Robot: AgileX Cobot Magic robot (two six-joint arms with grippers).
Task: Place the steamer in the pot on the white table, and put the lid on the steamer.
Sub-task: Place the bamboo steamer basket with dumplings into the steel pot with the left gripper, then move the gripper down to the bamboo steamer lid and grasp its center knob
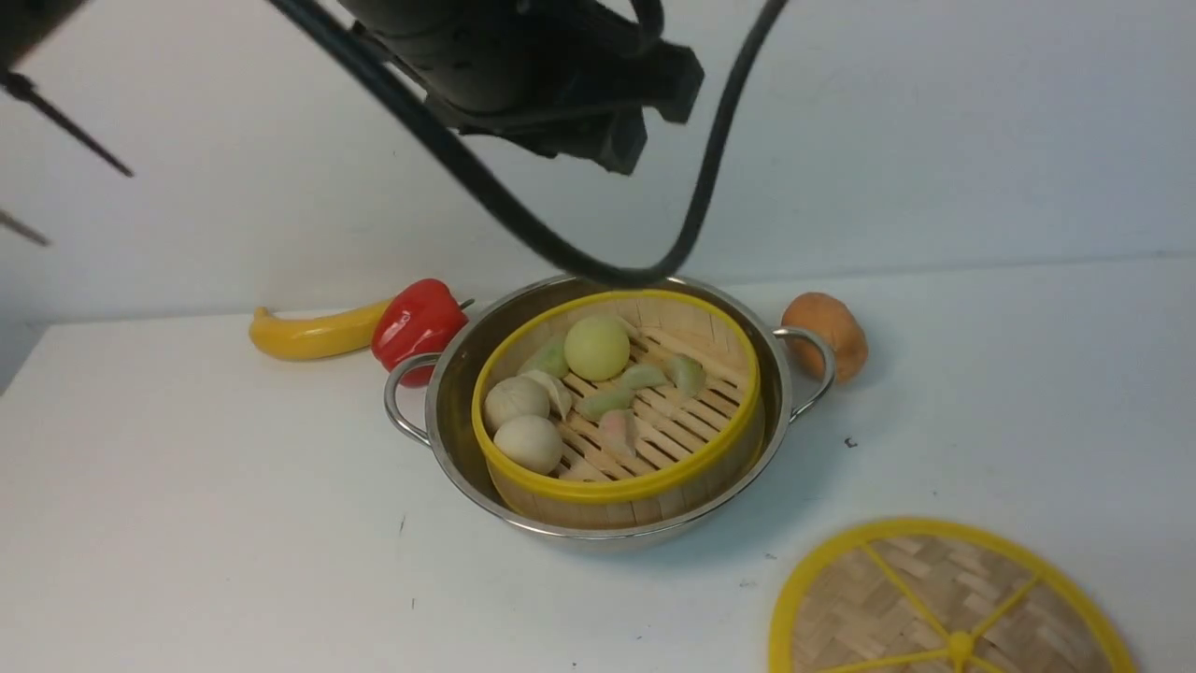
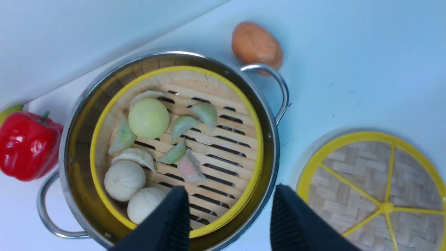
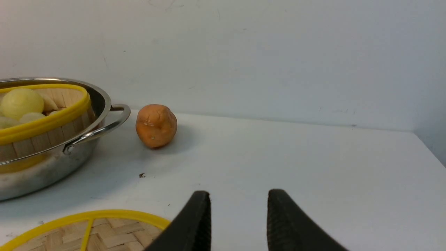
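Steamer sits inside the pot on the white table. The lid lies flat at the pot's 4 o'clock. The left gripper hangs spread and empty above the steamer's rim, and the right gripper, also spread and empty, is near the lid. Pinched by its thin rim, the flat lid may slip or land tilted.

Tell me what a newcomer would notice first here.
The steamer, loaded with buns and dumplings, sits inside the pot at centre. The lid lies flat on the white table, front right of the pot. A red pepper rests by the pot's left handle.
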